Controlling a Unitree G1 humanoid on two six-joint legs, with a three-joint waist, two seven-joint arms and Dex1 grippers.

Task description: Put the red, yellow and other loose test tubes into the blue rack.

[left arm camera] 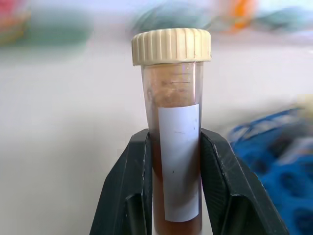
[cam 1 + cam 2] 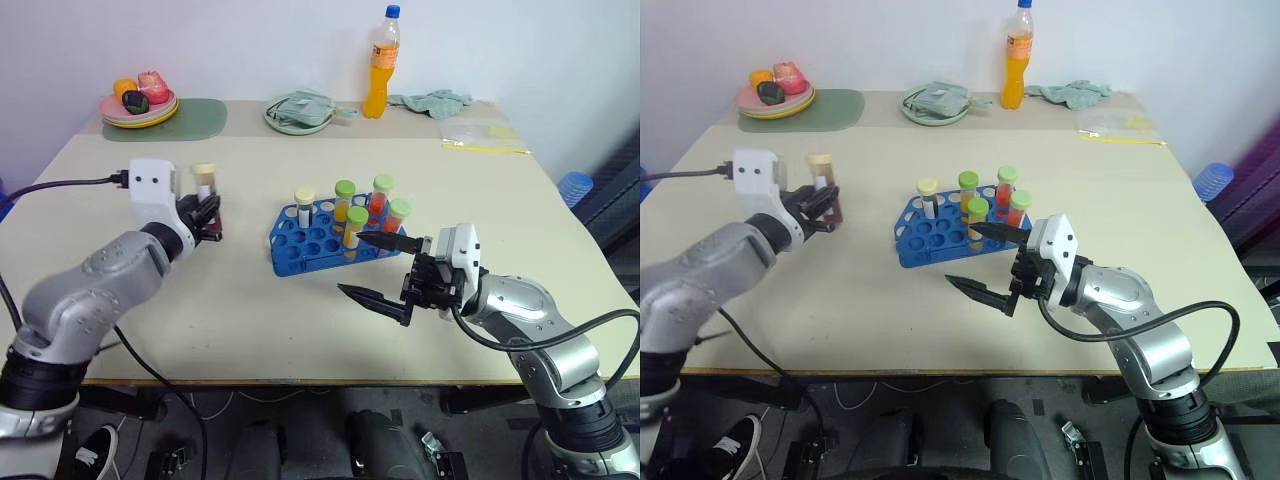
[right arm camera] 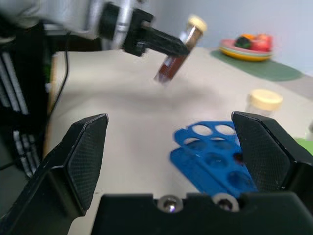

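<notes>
Cream-capped test tube [image 1: 172, 132] with dark brown contents is pinched upright between the left gripper [image 2: 207, 222] fingers, held off the table well to the left of the blue rack [image 2: 318, 238]. Grip sits on the lower body of the tube, cap and upper half free, which I judge good for lowering it in. The rack already carries one cream-capped tube and four green-capped ones with yellow and red-orange liquid, all along its far and right side; the near-left holes are bare. My plan: carry the tube across to the rack's near-left corner, keep it vertical, centre the base over an empty hole, then lower before releasing. Right gripper [image 2: 385, 268] hangs spread wide and empty just in front of the rack's right end; I'd hold it clear of the path.
</notes>
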